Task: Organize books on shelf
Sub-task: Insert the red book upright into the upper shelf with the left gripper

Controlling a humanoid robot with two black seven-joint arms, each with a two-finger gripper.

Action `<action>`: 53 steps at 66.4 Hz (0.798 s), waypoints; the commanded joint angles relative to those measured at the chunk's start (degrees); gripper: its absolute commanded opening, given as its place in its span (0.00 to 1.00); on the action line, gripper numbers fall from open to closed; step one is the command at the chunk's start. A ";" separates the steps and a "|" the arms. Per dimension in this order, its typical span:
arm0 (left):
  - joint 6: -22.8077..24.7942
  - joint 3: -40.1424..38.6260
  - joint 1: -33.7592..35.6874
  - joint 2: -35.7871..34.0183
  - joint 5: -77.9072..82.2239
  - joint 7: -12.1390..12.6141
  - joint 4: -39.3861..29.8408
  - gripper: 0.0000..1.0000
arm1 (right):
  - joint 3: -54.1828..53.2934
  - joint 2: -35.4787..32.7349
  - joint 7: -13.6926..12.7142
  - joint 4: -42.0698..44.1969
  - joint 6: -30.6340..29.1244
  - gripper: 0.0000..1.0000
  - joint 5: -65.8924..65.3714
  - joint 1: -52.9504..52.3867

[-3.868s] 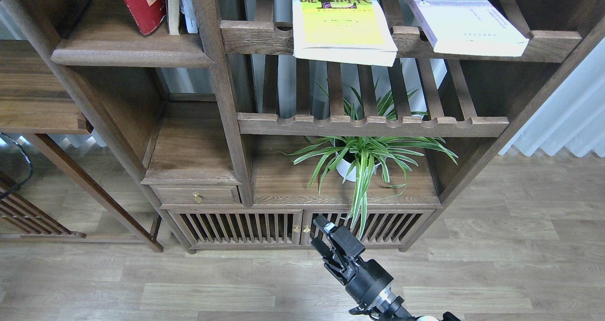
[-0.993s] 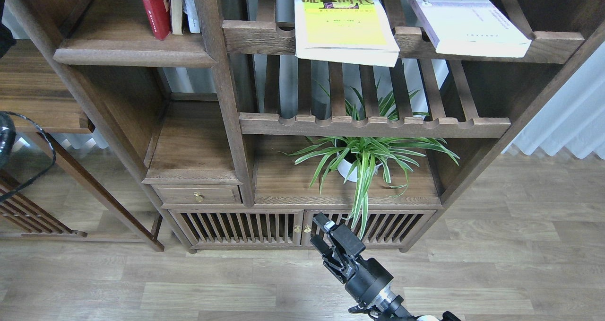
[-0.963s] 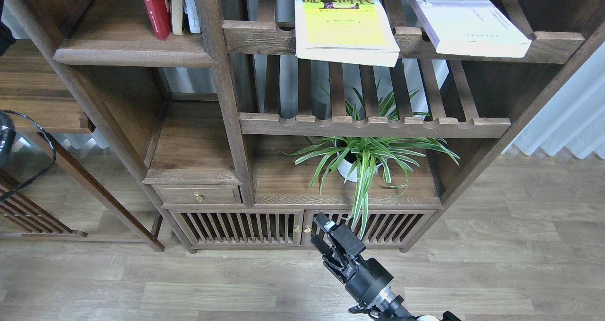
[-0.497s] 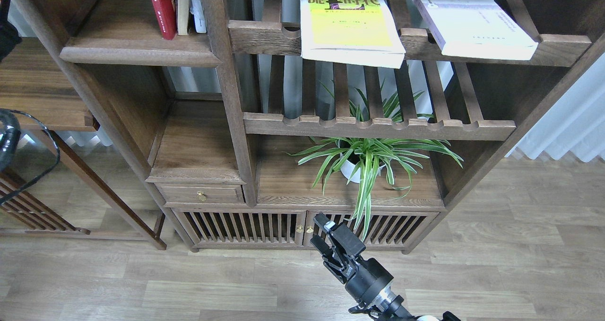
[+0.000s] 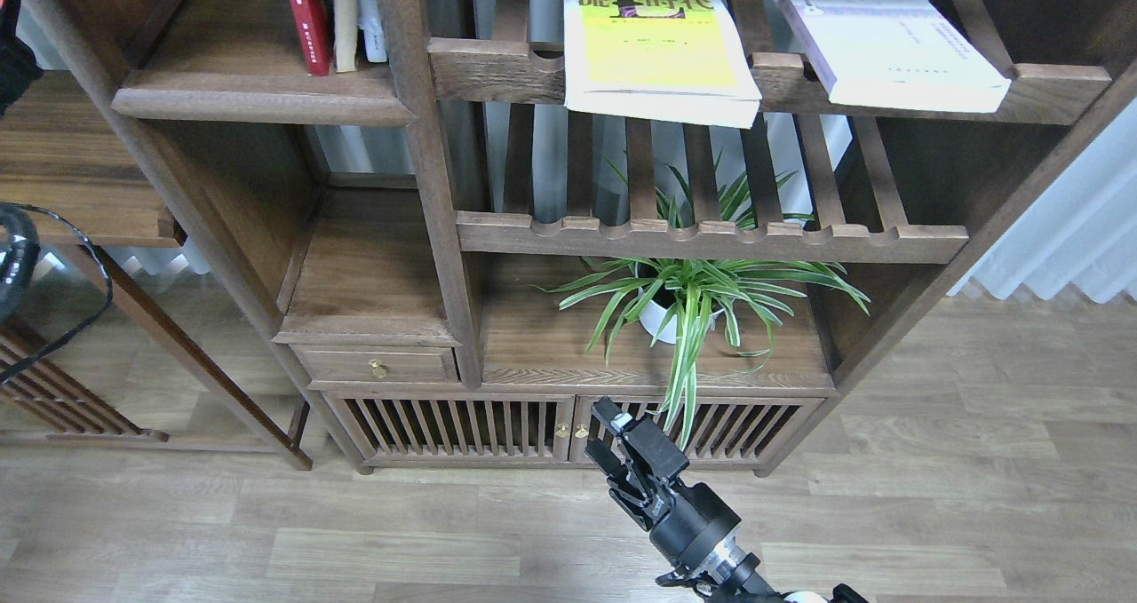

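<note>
The dark red book (image 5: 306,17) stands upright on the solid dark-brown shelf (image 5: 258,101) at the top left, against two thin pale books (image 5: 355,12). The yellow-green book (image 5: 657,39) lies flat on the upper slatted rack, overhanging its front rail. The white-lavender book (image 5: 888,43) lies flat to its right. My right gripper (image 5: 602,432) hangs low in front of the cabinet doors, open and empty. Only a dark part of my left arm (image 5: 13,61) shows at the left edge, and its fingers cannot be made out.
A potted spider plant (image 5: 684,301) stands on the lower board under a second slatted rack (image 5: 711,234). A small drawer (image 5: 377,365) and slatted doors (image 5: 453,425) sit below. A side table (image 5: 71,177) stands at the left, a pale curtain (image 5: 1066,221) at the right.
The red book went from leaning to upright against the thin books. A dark part of my left arm came further into view at the left edge. The right gripper stayed still.
</note>
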State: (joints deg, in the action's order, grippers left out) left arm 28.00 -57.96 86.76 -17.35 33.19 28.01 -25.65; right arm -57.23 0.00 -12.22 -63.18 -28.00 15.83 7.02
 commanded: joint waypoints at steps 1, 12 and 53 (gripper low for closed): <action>0.00 0.13 -0.36 -1.71 0.03 -0.01 -2.29 1.00 | -0.17 0.00 0.00 -0.27 0.00 0.99 0.00 0.01; 0.00 -0.13 -0.89 -4.53 -0.59 -0.01 -4.85 1.00 | -0.08 0.00 0.00 -0.27 0.00 0.99 0.00 0.01; 0.00 -1.54 -11.87 -13.50 -11.05 -0.01 -19.79 1.00 | -0.08 0.00 0.00 -0.28 0.00 0.99 0.00 0.01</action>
State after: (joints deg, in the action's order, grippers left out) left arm 28.00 -58.80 77.31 -29.23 22.55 28.00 -42.29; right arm -57.23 0.00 -12.21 -63.52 -28.00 15.82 7.03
